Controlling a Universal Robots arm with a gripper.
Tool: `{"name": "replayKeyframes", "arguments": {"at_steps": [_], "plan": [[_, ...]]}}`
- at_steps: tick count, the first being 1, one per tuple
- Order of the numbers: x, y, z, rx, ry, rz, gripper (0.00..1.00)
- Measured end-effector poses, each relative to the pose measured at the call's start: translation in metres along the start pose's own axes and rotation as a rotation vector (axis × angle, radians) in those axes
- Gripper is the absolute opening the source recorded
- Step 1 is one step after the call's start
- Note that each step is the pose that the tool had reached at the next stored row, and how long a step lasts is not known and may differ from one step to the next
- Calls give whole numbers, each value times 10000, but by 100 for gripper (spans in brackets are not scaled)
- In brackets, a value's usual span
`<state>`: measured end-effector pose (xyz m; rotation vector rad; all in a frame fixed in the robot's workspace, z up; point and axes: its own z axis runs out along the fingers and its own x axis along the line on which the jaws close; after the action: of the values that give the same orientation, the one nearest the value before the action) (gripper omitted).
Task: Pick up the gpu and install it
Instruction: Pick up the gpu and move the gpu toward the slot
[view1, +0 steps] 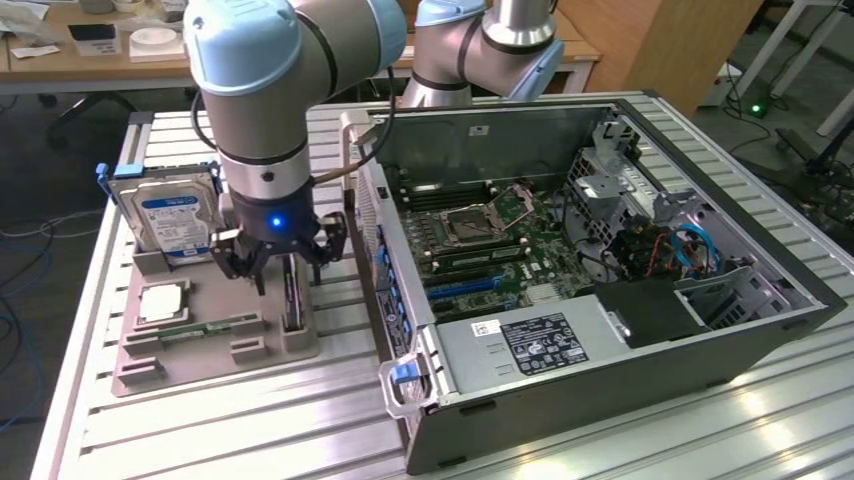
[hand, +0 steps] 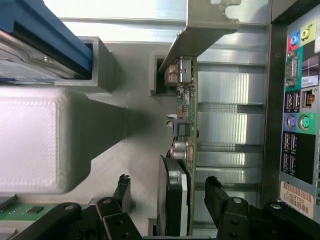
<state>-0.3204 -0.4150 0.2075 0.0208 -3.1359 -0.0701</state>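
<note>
the gpu stands on its long edge in a slot of the grey fixture tray, on the side of the tray nearest the open computer case. held upright like this, its thin top edge is free on both faces, which looks like the reason for the slot: a gripper coming from above can close across the card's thickness. the hard drive is propped upright in its own holder on the same tray, while the memory stick stands on its long edge in slotted holders and a processor chip lies flat. the case lies on its side with the panel off, so the motherboard faces up

the arm hangs straight down over the tray, wrist vertical, with the gripper low over the card. in the wrist view the gpu runs lengthways away from the camera, its pale metal bracket at the far end, and the gripper straddles the near end. the fingers are spread wide, one on each face of the card, with a gap showing on either side, so nothing is clamped and the card rests in its slot, not lifted
</note>
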Motion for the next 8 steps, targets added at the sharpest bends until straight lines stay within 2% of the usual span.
{"name": "replayKeyframes", "arguments": {"at_steps": [8], "plan": [[0,4,24,1,0,0,71]]}}
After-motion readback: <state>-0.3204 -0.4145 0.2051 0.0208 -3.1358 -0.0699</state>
